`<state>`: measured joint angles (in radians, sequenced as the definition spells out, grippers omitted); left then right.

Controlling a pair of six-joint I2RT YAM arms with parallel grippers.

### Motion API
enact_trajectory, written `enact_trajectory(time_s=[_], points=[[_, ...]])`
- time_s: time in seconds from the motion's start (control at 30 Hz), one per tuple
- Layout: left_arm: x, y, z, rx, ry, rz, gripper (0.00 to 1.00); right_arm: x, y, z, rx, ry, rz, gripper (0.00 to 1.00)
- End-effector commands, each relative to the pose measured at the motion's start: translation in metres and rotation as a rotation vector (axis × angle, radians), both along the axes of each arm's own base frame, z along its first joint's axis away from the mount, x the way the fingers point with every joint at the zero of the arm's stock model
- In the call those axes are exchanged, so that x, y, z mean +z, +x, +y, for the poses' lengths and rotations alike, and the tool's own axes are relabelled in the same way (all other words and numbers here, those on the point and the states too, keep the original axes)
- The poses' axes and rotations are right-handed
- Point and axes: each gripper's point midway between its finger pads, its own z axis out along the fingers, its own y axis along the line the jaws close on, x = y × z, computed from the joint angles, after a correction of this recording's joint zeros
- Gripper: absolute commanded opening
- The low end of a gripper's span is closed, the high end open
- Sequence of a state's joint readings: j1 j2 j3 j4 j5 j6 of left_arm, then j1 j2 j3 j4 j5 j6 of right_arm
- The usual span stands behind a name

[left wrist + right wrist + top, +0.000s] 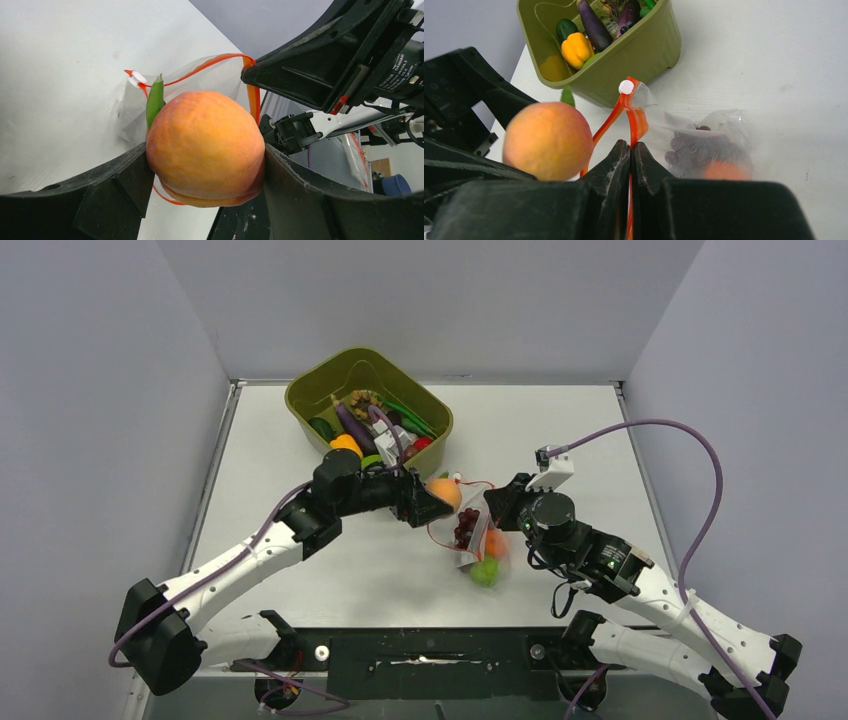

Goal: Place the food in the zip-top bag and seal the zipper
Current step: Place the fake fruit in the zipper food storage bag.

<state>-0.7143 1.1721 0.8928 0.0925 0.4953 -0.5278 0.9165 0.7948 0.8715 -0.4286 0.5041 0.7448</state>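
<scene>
Hovering at bag mouth: left gripper (428, 502) clamps peach (205, 147) between both fingers, leaf up. Right gripper (630, 150) pinched tight on zipper (624, 107), holding one lip of bag (719, 132) up. Bag hangs between arms, grapes (467, 527) already inside.

Risks:
- Mouth looks narrow for peach. Off-centre release, peach hits rim, rolls away.
- Hard push, strip slips from right pinch, mouth collapses.

More food waits in tub (644, 50).

- The zipper (636, 122) vanishes between the right gripper's (630, 146) pressed fingertips.
- Beyond them, the zip-top bag's (729, 125) contents blur.
- An orange fruit (205, 135) in the left gripper (205, 162) masks part of the bag mouth behind.
</scene>
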Motion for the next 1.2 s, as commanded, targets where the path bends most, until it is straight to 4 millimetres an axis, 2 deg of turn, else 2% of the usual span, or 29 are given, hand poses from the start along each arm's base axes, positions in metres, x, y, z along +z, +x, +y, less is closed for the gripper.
enact_trajectory(time_s=[0.0,0.27,0.57,0.83,1.03,1.17], points=[[-0.001,0.007,-0.014,0.056,-0.027,-0.065,0.49,0.027,0.006,0.003,-0.018,0.104,-0.065,0.0],[-0.027,0.018,-0.021,0.125,0.076,-0.074,0.49,0.03,0.002,0.012,0.04,0.128,-0.086,0.0],[-0.024,0.006,-0.033,0.069,0.007,-0.03,0.49,0.028,0.002,0.011,0.032,0.126,-0.079,0.0],[-0.029,-0.007,-0.046,0.009,0.019,-0.014,0.49,0.026,0.002,0.011,0.03,0.128,-0.076,0.0],[-0.022,-0.02,-0.059,-0.039,-0.003,-0.014,0.49,0.022,0.001,0.01,0.02,0.131,-0.057,0.0],[-0.026,-0.026,-0.066,-0.067,-0.006,-0.019,0.49,0.024,0.001,0.009,0.018,0.132,-0.06,0.0]])
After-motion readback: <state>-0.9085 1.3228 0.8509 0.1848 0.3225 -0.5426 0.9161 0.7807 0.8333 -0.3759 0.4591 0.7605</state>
